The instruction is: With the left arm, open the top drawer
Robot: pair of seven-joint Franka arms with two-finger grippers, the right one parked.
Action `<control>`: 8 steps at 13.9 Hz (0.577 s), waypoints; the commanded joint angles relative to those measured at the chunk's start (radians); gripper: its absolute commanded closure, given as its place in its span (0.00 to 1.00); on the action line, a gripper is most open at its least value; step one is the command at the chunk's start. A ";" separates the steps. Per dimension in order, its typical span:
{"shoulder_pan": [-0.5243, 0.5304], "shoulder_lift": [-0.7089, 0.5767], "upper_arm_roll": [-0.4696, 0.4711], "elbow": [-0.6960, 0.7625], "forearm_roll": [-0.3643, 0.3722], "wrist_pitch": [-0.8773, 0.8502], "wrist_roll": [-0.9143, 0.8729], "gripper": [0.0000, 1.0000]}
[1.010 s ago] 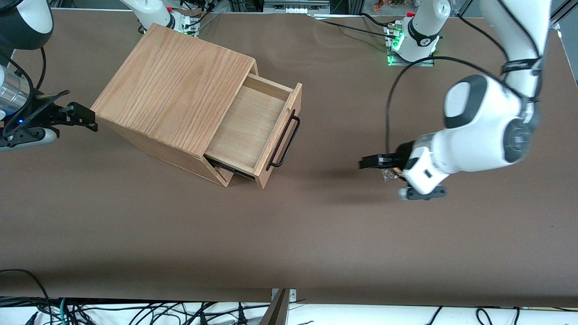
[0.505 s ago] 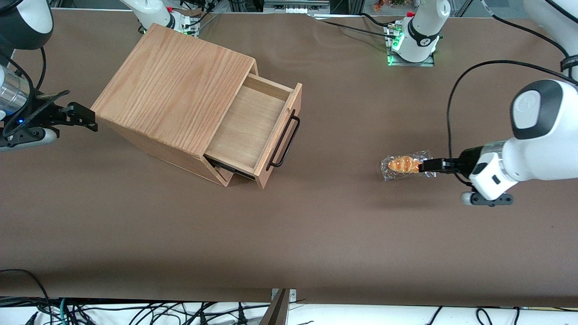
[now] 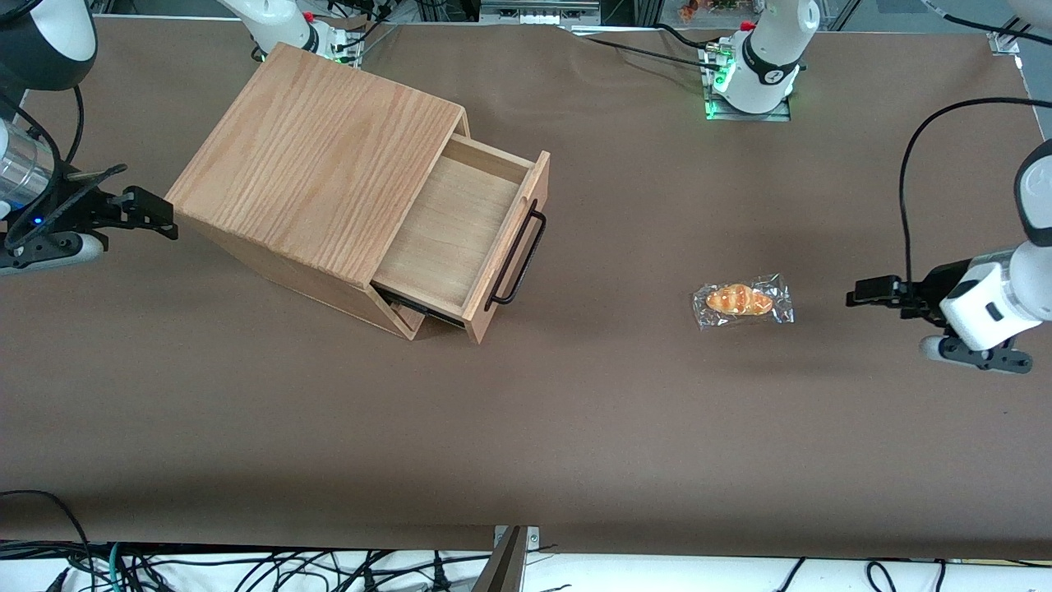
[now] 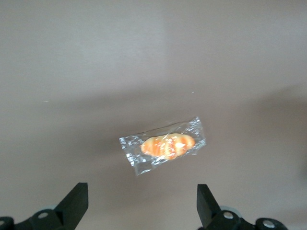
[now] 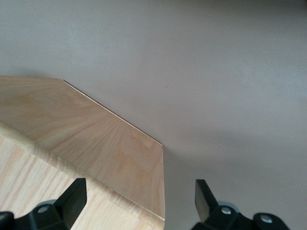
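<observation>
The top drawer (image 3: 456, 234) of the oak-grain cabinet (image 3: 320, 164) stands pulled out, its inside bare, with the black bar handle (image 3: 519, 256) on its front. My left arm (image 3: 998, 296) is at the working arm's end of the table, well away from the drawer. Its gripper (image 3: 859, 293) (image 4: 142, 206) is open with nothing between the fingers, hanging above the brown table. A wrapped croissant (image 3: 742, 301) (image 4: 165, 147) lies on the table between the gripper and the drawer's front.
The brown table (image 3: 526, 427) spreads wide around the cabinet. Arm bases (image 3: 752, 74) stand at the edge farthest from the front camera. Cables (image 3: 246, 567) hang along the near edge.
The left arm has drawn back from the drawer toward its own end of the table, passing over the croissant, which now shows uncovered. The drawer has not moved.
</observation>
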 commanded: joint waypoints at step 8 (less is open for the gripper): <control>-0.151 -0.350 0.112 -0.155 0.119 -0.048 0.036 0.00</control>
